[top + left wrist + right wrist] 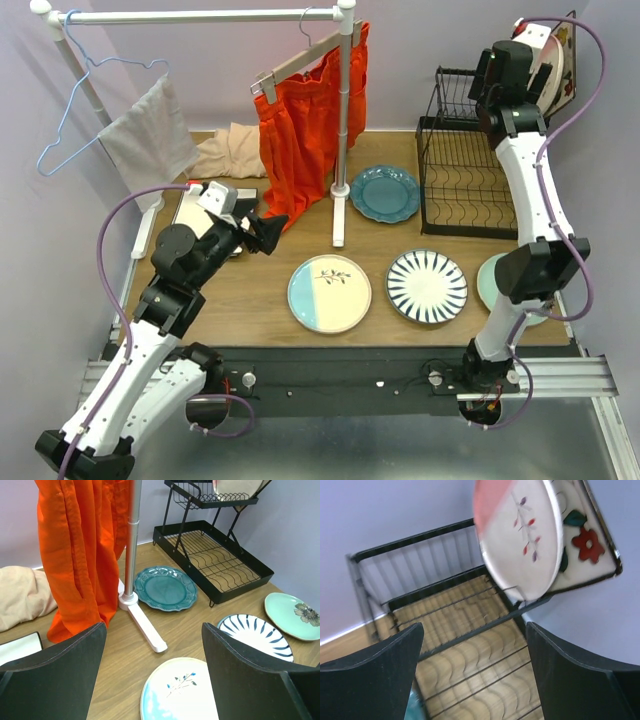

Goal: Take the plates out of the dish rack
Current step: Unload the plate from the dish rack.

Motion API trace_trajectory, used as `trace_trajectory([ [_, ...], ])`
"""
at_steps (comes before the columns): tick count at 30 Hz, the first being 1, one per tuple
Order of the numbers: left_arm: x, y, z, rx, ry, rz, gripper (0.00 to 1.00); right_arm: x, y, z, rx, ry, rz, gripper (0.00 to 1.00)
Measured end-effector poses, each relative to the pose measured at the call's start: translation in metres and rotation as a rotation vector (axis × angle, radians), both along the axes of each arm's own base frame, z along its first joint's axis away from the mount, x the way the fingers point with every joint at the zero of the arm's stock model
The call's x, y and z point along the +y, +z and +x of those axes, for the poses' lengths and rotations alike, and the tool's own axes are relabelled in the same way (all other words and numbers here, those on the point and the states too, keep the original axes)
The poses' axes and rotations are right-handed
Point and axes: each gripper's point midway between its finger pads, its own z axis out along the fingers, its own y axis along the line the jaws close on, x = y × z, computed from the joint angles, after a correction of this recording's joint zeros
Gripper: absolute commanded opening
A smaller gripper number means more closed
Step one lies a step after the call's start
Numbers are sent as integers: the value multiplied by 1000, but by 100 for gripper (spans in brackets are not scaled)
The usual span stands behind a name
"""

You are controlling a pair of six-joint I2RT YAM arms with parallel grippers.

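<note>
The right gripper [474,630] hangs wide open and empty just short of the dish rack's [466,180] upper shelf, where a pink-and-cream round plate [520,535] and a square flowered plate [587,545] stand on edge. I'd say the next move is to close the right gripper briefly and open it again. The left gripper [154,627] hovers open over the table [260,290], and I can read no writing anywhere.

Bright, even, diffuse light; shadows soft. Top and left wrist views sharp. Right wrist view blurred: dish rack [440,586] wires smeared, pink plate [520,540] soft-edged.
</note>
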Motion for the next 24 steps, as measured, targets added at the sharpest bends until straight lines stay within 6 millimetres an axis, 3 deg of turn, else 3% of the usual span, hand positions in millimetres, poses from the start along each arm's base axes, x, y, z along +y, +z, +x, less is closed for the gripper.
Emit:
trace_trajectory([
  [4, 1, 4, -3, -13, 0, -6, 86, -26, -2, 16, 24, -42, -46, 80],
  [12, 3, 7, -5, -24, 0, -11, 86, -69, 0, 25, 30, -107, -93, 72],
  [24, 3, 8, -7, -28, 0, -13, 86, -94, 4, 37, 16, -153, -154, 69],
])
